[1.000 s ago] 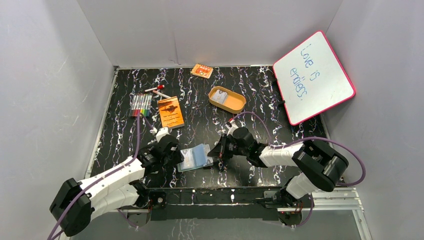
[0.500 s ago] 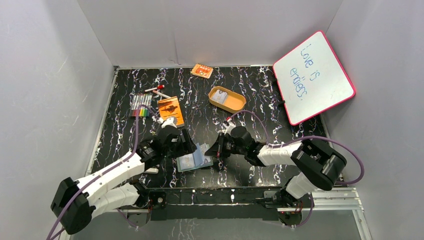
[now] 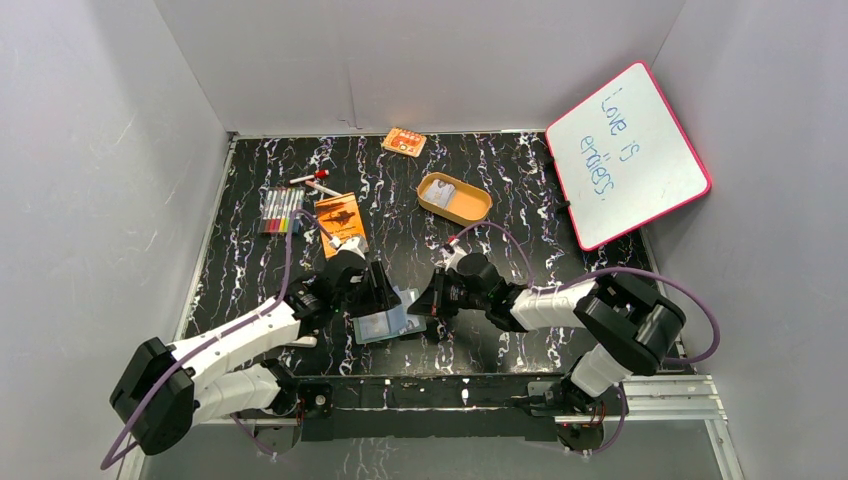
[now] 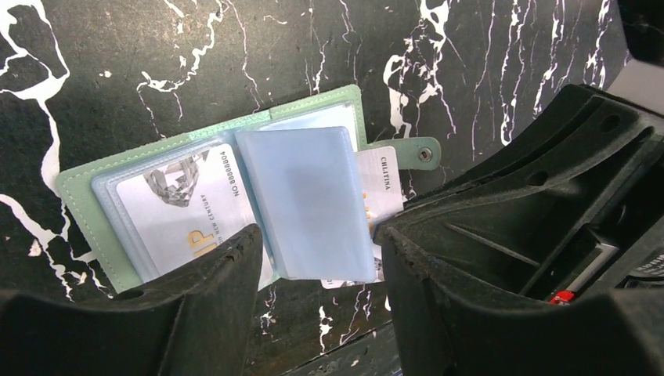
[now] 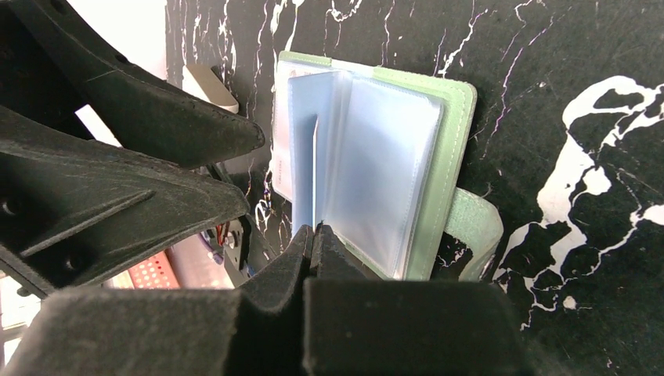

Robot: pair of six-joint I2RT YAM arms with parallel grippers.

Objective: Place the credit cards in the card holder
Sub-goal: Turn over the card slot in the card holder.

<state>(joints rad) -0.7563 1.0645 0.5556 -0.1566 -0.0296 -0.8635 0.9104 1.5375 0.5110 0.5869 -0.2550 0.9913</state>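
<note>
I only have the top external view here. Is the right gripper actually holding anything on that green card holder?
Observer: Yes. The right wrist view shows the right gripper shut on the edge of one clear plastic pocket of the card holder, holding it raised.
Operator: And the other arm?
Observer: The left gripper is open, its fingers either side of the open holder, gripping nothing.
Operator: Any card loaded?
Observer: One credit card sits inside a pocket; a second card pokes out near the snap tab.
</note>
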